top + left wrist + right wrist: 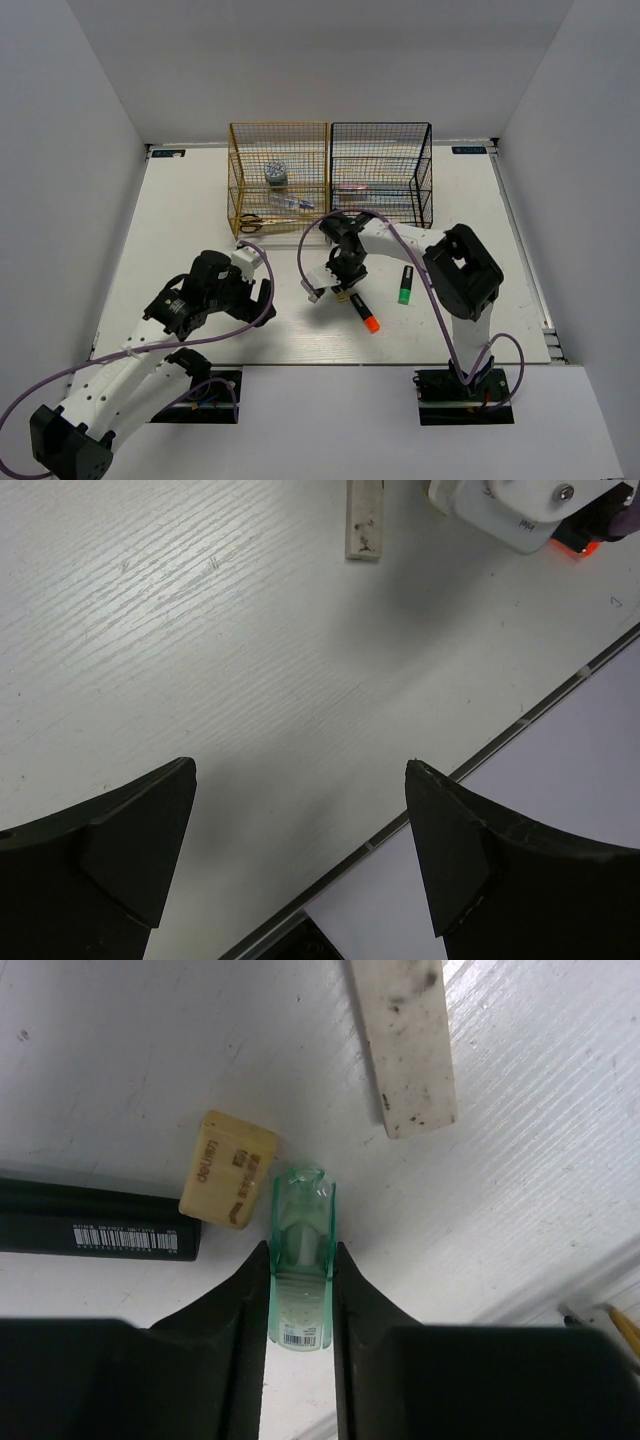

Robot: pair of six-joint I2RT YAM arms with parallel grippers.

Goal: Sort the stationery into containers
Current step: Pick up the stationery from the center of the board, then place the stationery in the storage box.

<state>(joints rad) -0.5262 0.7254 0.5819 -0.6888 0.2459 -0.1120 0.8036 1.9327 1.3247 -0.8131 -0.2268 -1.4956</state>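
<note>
Right gripper (300, 1252) pinches a pale green tube (300, 1210) just beside a tan eraser (228, 1168). Left gripper (300, 770) hangs wide open above the table (250, 660).

You're working in a robotics lab cell; white table (190, 230) walled by blank white panels (300, 60) on its left, far and right; left arm (125, 368) and right arm (465, 275) bolted at its near edge; purple cables (441, 318) trailing over it.
</note>
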